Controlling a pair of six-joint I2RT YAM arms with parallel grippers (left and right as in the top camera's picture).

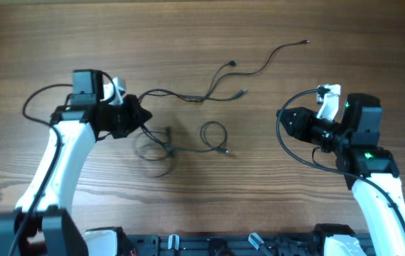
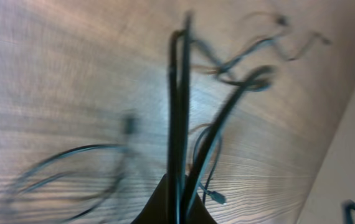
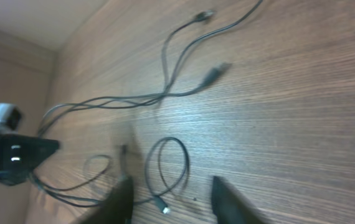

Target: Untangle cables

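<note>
At left, left claw (image 1: pixel 141 114) pinches cables (image 1: pixel 202 100) (trailing rightward); right claw (image 1: pixel 284 122) parted, apart.

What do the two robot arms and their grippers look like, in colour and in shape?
Both arms have smooth white links with black joints: the left arm and the right arm. The left gripper and the right gripper are black, with dark tapered fingers. A thick black cable loops beside each arm. Small green lights glow on the right arm.
</note>
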